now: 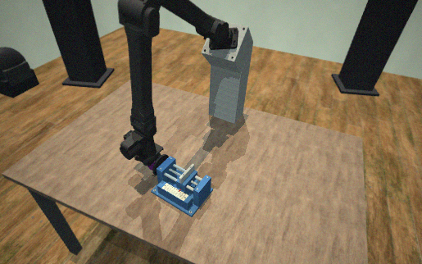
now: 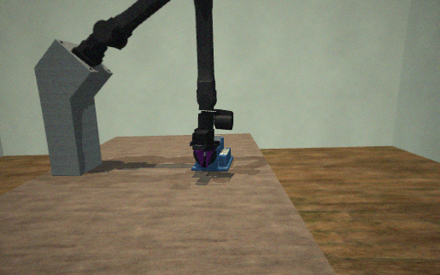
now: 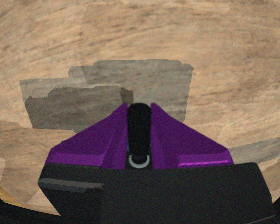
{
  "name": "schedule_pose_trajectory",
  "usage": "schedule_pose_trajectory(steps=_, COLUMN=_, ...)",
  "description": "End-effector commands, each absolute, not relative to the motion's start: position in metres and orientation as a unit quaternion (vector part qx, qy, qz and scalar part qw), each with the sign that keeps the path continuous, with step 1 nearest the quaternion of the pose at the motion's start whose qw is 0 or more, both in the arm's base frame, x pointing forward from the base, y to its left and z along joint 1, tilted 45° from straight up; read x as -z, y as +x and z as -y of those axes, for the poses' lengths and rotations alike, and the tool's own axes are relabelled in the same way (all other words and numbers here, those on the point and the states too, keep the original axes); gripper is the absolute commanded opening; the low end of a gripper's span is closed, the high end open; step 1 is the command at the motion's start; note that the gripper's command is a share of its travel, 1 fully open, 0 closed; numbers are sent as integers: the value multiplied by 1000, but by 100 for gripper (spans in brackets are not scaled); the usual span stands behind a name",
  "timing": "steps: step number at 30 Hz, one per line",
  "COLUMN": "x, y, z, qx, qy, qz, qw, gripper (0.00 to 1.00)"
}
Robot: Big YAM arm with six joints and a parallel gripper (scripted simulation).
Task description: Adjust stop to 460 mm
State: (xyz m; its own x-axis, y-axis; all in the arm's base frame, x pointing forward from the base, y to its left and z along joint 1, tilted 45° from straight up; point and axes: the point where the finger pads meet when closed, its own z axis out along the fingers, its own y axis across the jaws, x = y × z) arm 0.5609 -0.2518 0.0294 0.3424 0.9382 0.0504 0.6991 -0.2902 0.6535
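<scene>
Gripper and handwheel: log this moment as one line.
gripper: shut on handwheel | fixture: on table, stop between its end plates | scale reading: too small to tell

wooden table (image 1: 288, 172), blue stop fixture (image 1: 183, 188) near its front edge, grey pedestal (image 1: 226, 82) at back

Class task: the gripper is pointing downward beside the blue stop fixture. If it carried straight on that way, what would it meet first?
Most likely the wooden table top: the wrist view shows only wood beyond the purple fingers. The gripper, closed on the dark handwheel, hangs very near the table; exact clearance is unclear.
</scene>
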Motion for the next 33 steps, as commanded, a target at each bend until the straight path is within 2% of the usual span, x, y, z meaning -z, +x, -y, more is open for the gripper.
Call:
schedule_pose_trajectory(steps=1, x=-89, y=593, z=259, qx=-252, qy=750, qz=-520, qw=321, gripper=6)
schedule_pose_trajectory(steps=33, x=-112, y=586, z=264, qx=-249, qy=754, qz=-518, qw=318, gripper=6)
